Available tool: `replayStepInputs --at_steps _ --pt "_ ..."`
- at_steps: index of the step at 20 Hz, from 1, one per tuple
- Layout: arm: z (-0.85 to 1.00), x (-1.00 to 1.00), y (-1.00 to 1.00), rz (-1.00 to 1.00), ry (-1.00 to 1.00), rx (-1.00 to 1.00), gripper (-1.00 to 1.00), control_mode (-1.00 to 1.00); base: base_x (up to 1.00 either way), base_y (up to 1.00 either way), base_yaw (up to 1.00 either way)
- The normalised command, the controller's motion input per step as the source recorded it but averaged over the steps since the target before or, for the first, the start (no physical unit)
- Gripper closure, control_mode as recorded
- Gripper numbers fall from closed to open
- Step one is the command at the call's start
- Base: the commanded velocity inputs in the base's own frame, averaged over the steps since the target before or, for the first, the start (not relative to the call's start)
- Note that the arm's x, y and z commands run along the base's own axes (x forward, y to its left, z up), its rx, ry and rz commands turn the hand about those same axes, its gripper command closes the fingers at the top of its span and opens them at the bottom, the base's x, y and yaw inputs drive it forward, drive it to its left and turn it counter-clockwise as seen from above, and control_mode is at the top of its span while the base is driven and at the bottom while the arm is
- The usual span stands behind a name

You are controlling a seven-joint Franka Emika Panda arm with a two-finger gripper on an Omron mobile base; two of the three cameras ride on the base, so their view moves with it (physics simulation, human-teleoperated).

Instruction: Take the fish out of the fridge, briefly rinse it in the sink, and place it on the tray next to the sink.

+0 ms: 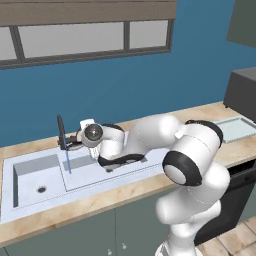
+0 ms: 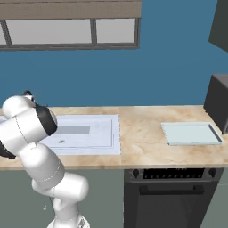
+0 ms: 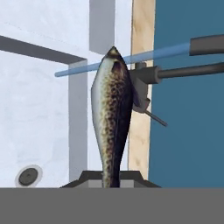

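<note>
1. The room is a kitchen with a blue wall [image 2: 169, 67] and a long window [image 1: 75, 37] high above the work place.
2. A wooden-coloured bench [image 2: 142, 133] runs along this wall, with grey-green cupboards below it and a dark oven front [image 2: 171, 196] under its right part.
3. The white arm [image 1: 192, 160] reaches from the lower right of the left base view across the bench toward the sink.
4. The sink [image 1: 35, 175] is white, with a deep basin at the left, a round drain [image 1: 41, 189] and a second basin with its own drain beside the first.
5. The tray [image 2: 191, 132] is pale blue-grey and lies flat on the bench, well apart from the sink on its right side, near a dark box-like appliance [image 2: 218, 102].
6. The dark faucet [image 1: 61, 132] stands at the back edge of the sink, and a thin blue stream of water [image 1: 68, 161] comes from it.
7. The hand [image 3: 111, 180] is closed on the tail end of the fish [image 3: 111, 113].
8. The fish points away from the hand, over the sink, and in the hand view its head meets the water stream just beside the faucet.
</note>
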Motion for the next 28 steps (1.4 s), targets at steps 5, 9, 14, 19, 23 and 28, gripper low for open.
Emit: replayStepInputs --at_steps 5,9,14,19,23,28 --pt "0.00 0.11 0.20 -0.12 -0.03 0.00 1.00 -1.00 0.00 0.00 0.00" --pt "0.00 0.05 0.31 -0.02 0.02 0.00 1.00 -1.00 0.00 0.00 0.00" --pt "0.00 0.02 0.26 0.00 0.06 0.00 1.00 -1.00 0.00 0.00 0.00" --pt "0.00 0.27 0.04 -0.06 0.00 0.00 1.00 -1.00 0.00 0.00 0.00" --pt "0.00 0.33 0.00 -0.10 0.00 0.00 1.00 -1.00 0.00 0.00 0.00" --pt "0.00 0.03 0.00 0.00 0.00 0.00 1.00 -1.00 0.00 0.00 0.00"
